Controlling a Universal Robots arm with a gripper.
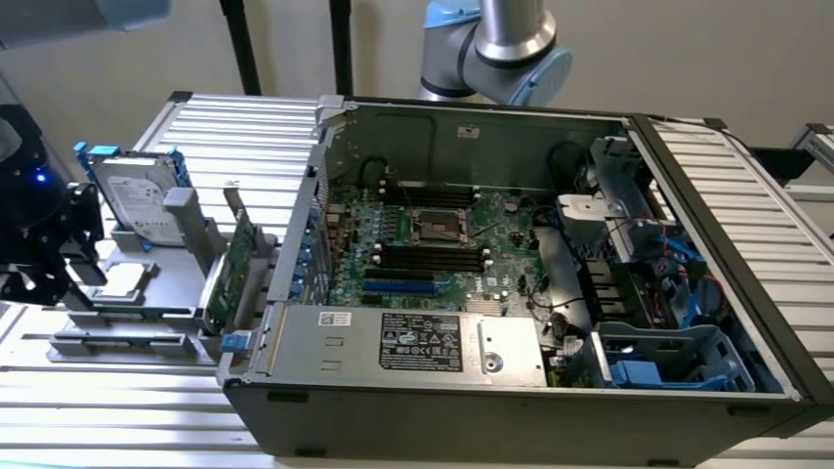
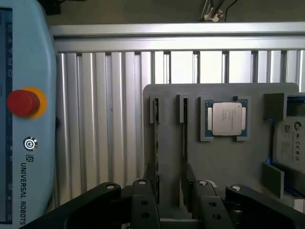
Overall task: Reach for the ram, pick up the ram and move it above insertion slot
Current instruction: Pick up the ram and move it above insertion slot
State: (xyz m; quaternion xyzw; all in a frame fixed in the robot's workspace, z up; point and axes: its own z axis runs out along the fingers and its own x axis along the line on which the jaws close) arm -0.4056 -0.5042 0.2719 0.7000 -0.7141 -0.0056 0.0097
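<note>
1. We see a ribbed, silver metal desk made of long parallel slats.
2. An open grey computer case lies on its side on the desk, towards the exterior view's right.
3. A flat grey parts tray sits on the slats just beside the case, on the exterior view's left.

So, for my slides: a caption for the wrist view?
Open gripper over the grey parts holder, processor seated beside two narrow slots.
</note>
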